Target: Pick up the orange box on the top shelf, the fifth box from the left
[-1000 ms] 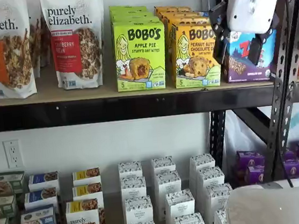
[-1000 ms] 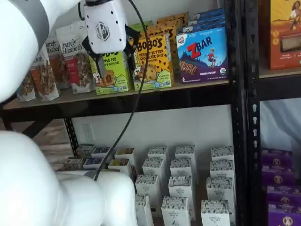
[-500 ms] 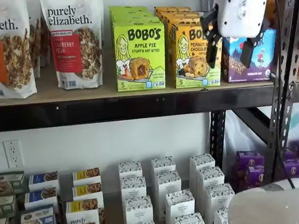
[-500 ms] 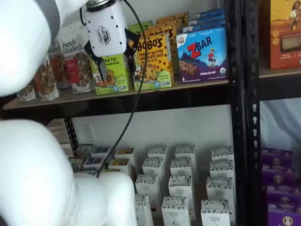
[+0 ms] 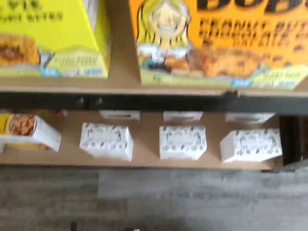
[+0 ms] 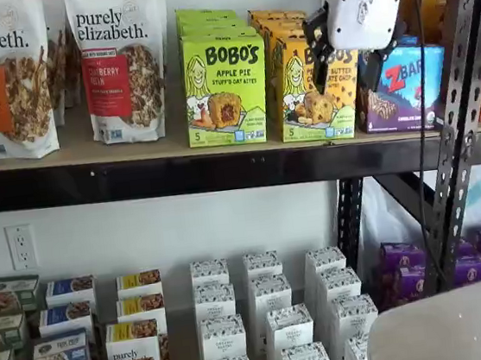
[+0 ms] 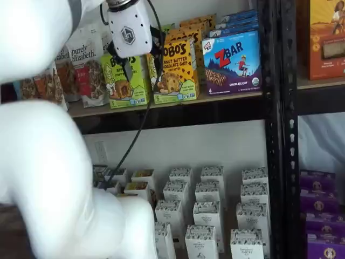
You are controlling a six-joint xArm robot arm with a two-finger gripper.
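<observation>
Since the earlier frames the tool (image 6: 345, 68) has slid across the front of the top shelf (image 6: 179, 171), leaving the blue Zbar box (image 6: 408, 87) and coming to hang in front of the orange box (image 6: 309, 94). Its white body now covers the upper right part of that carton in one shelf view, and in the other shelf view the tool (image 7: 139, 66) sits just beside the orange box (image 7: 175, 70), over the lime-green Apple Pie box (image 7: 126, 83).

Both black fingers show, one to each side of the white body, with a plain gap between them: the tool stands wide apart and holds nothing. Whether a finger touches the carton cannot be told from these views; the fingers appear in front of it, not around it.

The orange box stands upright at the front edge of the top shelf (image 7: 172, 105), between the lime-green Apple Pie box (image 6: 225, 86) and the Zbar box (image 7: 233, 62), with more cartons of its kind lined up behind it. The wrist view, somewhat blurred, shows the orange box (image 5: 226, 43) close and face-on, the cartoon girl and oat bite visible, with the lime-green box (image 5: 53, 38) beside it, the black front beam below them, and small white cartons (image 5: 183, 142) on the lower shelf.
</observation>
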